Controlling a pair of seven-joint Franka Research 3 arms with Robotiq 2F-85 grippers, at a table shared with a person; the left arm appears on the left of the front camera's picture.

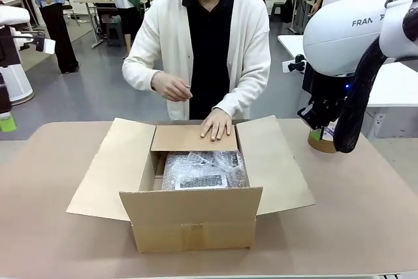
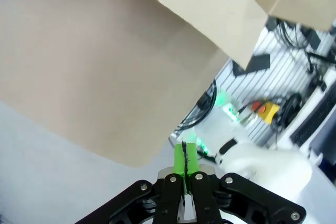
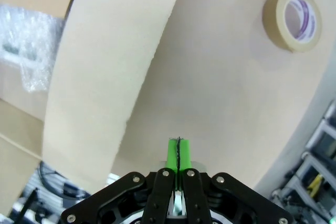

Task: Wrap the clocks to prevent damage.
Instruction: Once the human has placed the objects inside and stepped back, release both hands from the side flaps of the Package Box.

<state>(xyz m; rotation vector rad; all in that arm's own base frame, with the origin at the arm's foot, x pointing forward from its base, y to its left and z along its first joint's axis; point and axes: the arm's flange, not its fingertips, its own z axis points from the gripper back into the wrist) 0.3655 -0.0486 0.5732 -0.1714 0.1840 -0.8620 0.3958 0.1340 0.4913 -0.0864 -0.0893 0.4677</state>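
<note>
At the far left, my left gripper (image 2: 185,158) hangs over a bare corner of the tan table (image 2: 79,77), its green pads pressed flat together with nothing between them; in the middle of the table an open cardboard box (image 1: 196,217) stands with its side flaps spread wide; inside it lies a bubble-wrapped clock (image 1: 204,169), a pale display face showing through the plastic; the person's hand (image 1: 217,124) rests flat on the far flap (image 1: 183,138), folded in over the box; to the right, my right gripper (image 3: 178,153) is likewise closed on nothing, above the table beside the box's right flap; farthest right sits a roll of masking tape (image 3: 294,21). I judge the wrapping done for this clock and the packing well along; closing the flaps and taping appear left to do; I cannot tell whether more clocks wait. The front view looks down into the box; the right wrist view gives the tape roll whole, where the front view half hides it behind my right arm (image 1: 353,31).
</note>
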